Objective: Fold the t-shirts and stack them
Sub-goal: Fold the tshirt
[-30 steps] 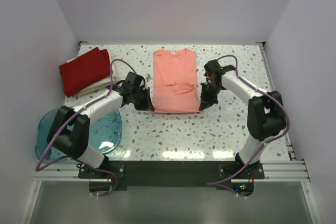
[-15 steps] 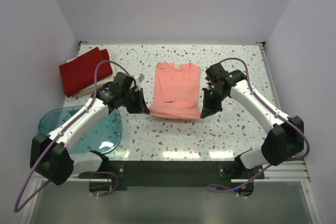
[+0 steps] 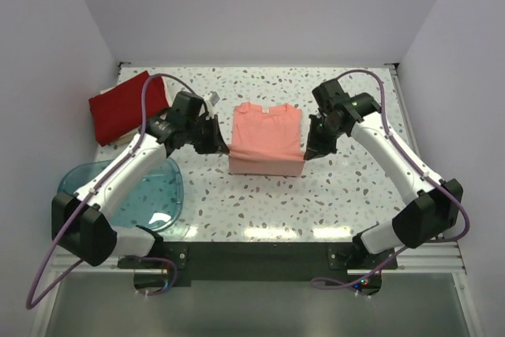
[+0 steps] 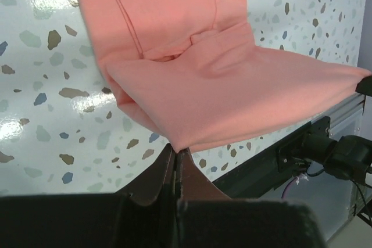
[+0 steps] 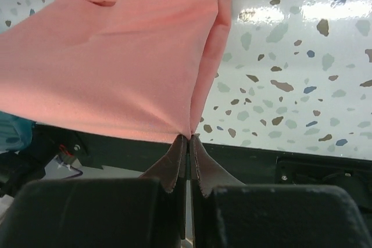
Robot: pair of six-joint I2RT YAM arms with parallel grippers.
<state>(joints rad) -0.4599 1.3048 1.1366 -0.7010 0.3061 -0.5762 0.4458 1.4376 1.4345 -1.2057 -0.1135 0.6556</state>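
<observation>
A soft salmon-pink cloth t-shirt (image 3: 267,136) lies half-doubled on the glossy speckled table (image 3: 347,195) — its near edge raised, the left gripper (image 4: 176,153) clamped tight on its left corner, the right gripper (image 5: 189,138) on its right corner. Left of the shirt rests a folded deep red t-shirt (image 3: 122,105); left and nearer, a translucent blue rounded plastic tub (image 3: 150,192). Bare tabletop opens to its right.

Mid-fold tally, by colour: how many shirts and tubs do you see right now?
Salmon-pink cloth t-shirt: 1
Deep red cloth t-shirt: 1
Cream-white cloth t-shirt, only an edge showing under the red: 1
Translucent blue plastic tub: 1
Total: 4
</observation>
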